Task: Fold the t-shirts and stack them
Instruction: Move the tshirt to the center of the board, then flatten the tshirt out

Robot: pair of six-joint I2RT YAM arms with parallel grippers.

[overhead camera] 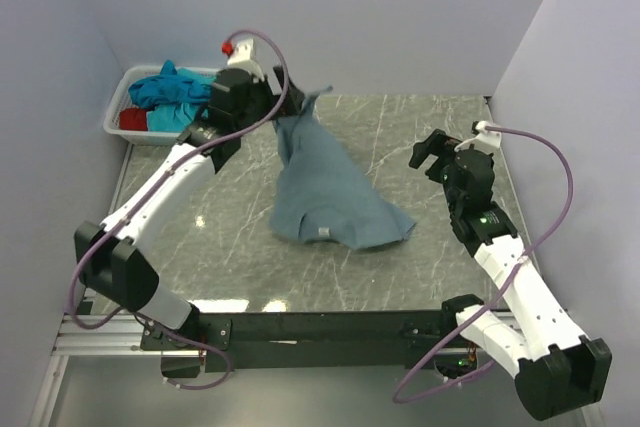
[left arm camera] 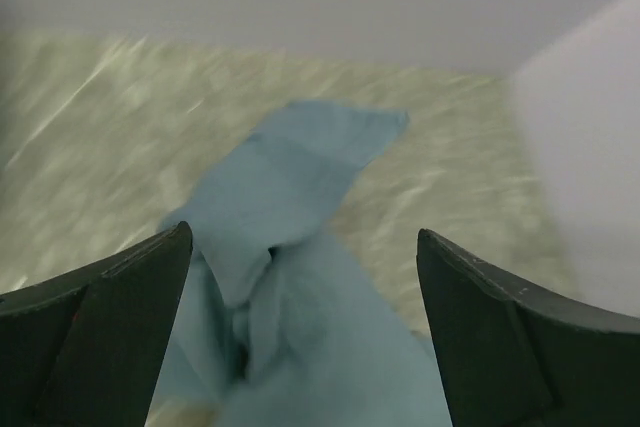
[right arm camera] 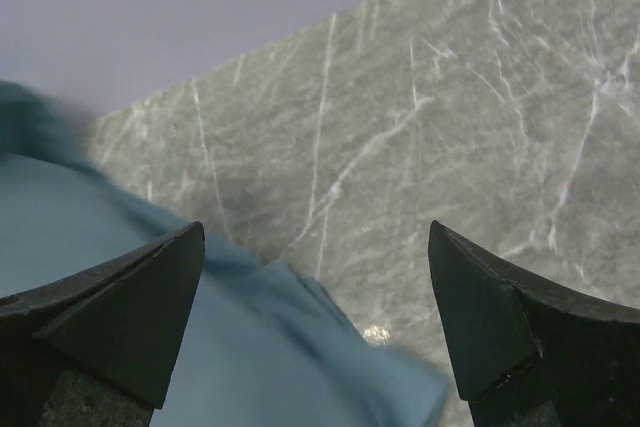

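Note:
A dusty grey-blue t-shirt (overhead camera: 330, 192) lies crumpled on the marble table, its white neck label (overhead camera: 322, 233) at the near edge and a narrow part reaching back toward my left gripper (overhead camera: 287, 99). That gripper is open, its jaws wide apart over the bunched cloth (left arm camera: 300, 297); it holds nothing. My right gripper (overhead camera: 427, 155) is open and empty, just right of the shirt's right corner (right arm camera: 200, 347). A turquoise t-shirt (overhead camera: 170, 90) and a red one (overhead camera: 132, 119) lie in the basket.
A white plastic basket (overhead camera: 113, 117) stands at the back left corner against the wall. White walls close in the table on the left, back and right. The marble tabletop (overhead camera: 440, 117) shows bare right of the shirt.

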